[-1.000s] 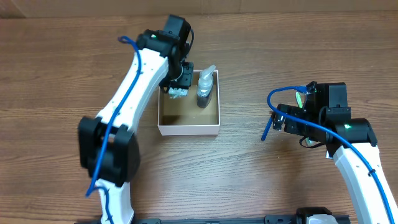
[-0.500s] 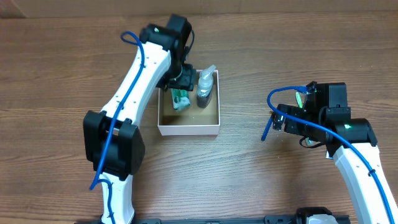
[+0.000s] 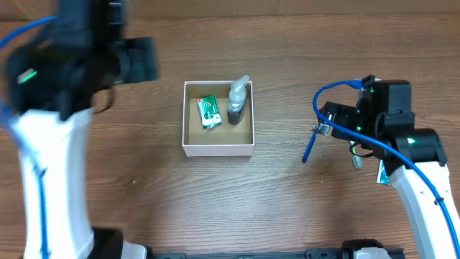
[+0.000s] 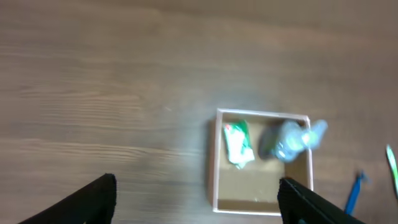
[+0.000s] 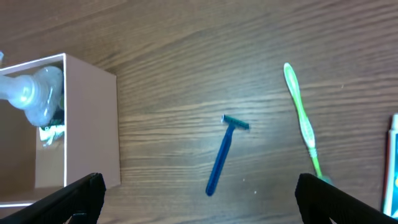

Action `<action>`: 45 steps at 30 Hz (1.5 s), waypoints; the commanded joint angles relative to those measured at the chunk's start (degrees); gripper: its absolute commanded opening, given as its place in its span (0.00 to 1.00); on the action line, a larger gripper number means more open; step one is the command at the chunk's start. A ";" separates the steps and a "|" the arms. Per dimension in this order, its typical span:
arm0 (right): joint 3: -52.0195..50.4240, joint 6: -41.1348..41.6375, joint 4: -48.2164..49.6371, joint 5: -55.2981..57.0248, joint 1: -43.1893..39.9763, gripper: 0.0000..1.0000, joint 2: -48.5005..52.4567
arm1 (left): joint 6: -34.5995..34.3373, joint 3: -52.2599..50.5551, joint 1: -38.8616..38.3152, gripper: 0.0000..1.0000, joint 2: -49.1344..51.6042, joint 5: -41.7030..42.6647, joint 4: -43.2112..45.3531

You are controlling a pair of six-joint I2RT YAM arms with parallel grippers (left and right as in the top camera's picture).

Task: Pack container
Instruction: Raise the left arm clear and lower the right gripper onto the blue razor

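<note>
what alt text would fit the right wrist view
A blue razor and a green toothbrush lie apart on the wooden table, ahead of the open right gripper. At the left edge stands the container, with a clear spray bottle inside.

The overhead camera looks straight down on the whole desk point(image 3: 287, 194), the left wrist camera looks down from high up (its picture blurred) on the container point(image 4: 216, 162), and the right wrist camera, lower, faces the desk beside it, sharing the container's wall and the blue razor point(image 5: 221, 162) with both.
</note>
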 commanded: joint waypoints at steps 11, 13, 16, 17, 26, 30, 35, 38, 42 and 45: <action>0.85 17.03 1.09 3.10 2.78 1.00 25.53 | 1.38 -1.53 2.99 0.83 -0.31 -0.52 -1.90; 0.85 17.33 1.11 3.08 2.78 1.00 27.67 | 1.36 -1.57 2.99 0.83 -0.07 -0.52 -1.81; 0.33 18.75 1.33 3.21 2.78 1.00 30.58 | 1.36 -1.60 2.99 0.83 0.09 -0.52 -1.46; 0.04 19.08 1.44 3.32 2.78 1.00 31.45 | 1.33 -1.62 2.99 0.84 0.09 -0.50 -1.27; -0.11 19.96 1.73 4.81 2.78 1.00 34.97 | 1.29 -1.62 2.99 0.93 0.09 -0.50 -1.01; -1.14 19.98 1.97 6.97 2.78 0.95 34.99 | 1.29 -1.62 2.99 1.00 0.09 -0.50 -1.03; -4.24 19.98 3.93 7.65 2.78 0.82 34.99 | 1.29 -1.62 2.99 1.00 0.09 -0.50 -1.03; -5.66 19.98 4.59 7.65 2.78 0.75 34.99 | 1.29 -1.62 2.99 1.00 0.09 -0.50 -1.03; -6.23 19.96 4.59 7.82 2.78 0.58 34.99 | 1.29 -1.62 2.99 1.00 0.09 -0.50 -1.03; -6.23 19.93 4.63 7.82 2.78 0.45 34.99 | 1.20 -1.62 2.99 1.00 0.09 -0.48 -1.07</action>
